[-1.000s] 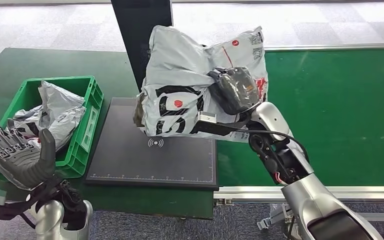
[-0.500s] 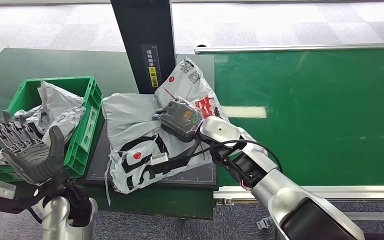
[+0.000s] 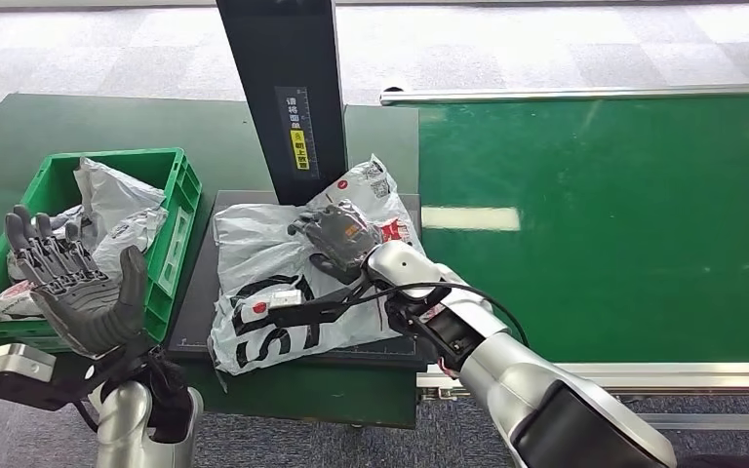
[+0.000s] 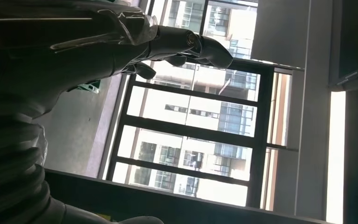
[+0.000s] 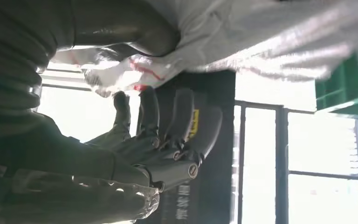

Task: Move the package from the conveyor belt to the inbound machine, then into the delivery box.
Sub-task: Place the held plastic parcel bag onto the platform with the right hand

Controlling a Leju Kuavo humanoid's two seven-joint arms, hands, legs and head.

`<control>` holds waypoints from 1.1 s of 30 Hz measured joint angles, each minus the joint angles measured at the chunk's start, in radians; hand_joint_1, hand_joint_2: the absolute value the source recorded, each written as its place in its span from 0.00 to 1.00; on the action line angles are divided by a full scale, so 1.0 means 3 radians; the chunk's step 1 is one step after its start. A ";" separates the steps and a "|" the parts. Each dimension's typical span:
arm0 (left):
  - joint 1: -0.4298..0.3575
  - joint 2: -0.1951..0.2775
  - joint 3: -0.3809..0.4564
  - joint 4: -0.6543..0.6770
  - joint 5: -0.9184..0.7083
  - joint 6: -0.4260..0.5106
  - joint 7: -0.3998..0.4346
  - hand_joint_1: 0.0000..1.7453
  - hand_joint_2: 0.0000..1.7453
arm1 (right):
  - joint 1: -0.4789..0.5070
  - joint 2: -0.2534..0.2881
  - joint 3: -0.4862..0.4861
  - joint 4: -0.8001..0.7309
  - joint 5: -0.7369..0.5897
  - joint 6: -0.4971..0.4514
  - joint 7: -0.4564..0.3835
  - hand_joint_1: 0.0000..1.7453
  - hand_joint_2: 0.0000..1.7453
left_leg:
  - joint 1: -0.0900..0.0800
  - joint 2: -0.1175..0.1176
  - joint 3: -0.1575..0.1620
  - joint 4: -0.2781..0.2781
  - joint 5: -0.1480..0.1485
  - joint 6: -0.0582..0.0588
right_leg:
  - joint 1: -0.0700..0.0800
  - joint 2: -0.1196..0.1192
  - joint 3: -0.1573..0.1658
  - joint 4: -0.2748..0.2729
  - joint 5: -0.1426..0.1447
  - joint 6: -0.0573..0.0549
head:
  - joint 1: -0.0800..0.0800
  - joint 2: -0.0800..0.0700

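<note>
The grey package (image 3: 283, 283) lies on the black inbound machine plate (image 3: 205, 292), long axis running diagonally from the near-left corner toward the post. The right hand (image 3: 341, 234) lets go of its top; the right wrist view shows fingers (image 5: 168, 121) open beside the plastic. The left hand (image 3: 73, 292), fingers spread and holding nothing, hovers beside the green delivery box (image 3: 171, 244).

One package (image 3: 283, 283) on the machine (image 3: 205, 283), perhaps three bags (image 3: 107, 219) in one crate (image 3: 171, 253).
</note>
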 joint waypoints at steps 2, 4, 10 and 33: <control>-0.0001 0.0000 -0.0016 0.0021 0.0000 0.0018 0.0000 0.00 1.00 | -0.0010 0.0017 -0.0086 0.0040 -0.0153 -0.0095 0.0014 0.00 1.00 | 0.0000 0.0000 0.0000 0.0000 0.0000 0.0000 | 0.0000 0.0000 0.0000 0.0000 0.0000 0.0000 | 0.0000 0.0000; -0.0002 0.0001 -0.0026 0.0040 0.0001 0.0033 -0.0001 0.00 1.00 | -0.0014 0.0032 -0.0201 0.0065 -0.0311 -0.0162 -0.0001 0.00 1.00 | 0.0000 0.0000 0.0000 0.0000 0.0000 0.0000 | 0.0000 0.0000 0.0000 0.0000 0.0000 0.0000 | 0.0000 0.0000; -0.0004 0.0001 -0.0039 0.0083 0.0001 0.0040 0.0000 0.00 1.00 | -0.0014 0.0060 -0.0418 0.0111 -0.0424 -0.0190 -0.0032 0.00 1.00 | 0.0000 0.0001 0.0000 0.0000 0.0000 0.0000 | 0.0000 0.0000 0.0000 0.0000 0.0000 0.0000 | 0.0000 0.0000; -0.0264 0.0257 -0.0690 0.1237 -0.0329 -0.0244 0.0311 0.00 1.00 | 0.0881 -0.0158 -0.1919 -0.0913 -0.2646 0.0559 -0.0664 0.00 1.00 | -0.0001 -0.0001 0.0000 0.0001 -0.0001 0.0001 | -0.0001 0.0000 0.0000 -0.0001 0.0000 0.0000 | 0.0000 0.0000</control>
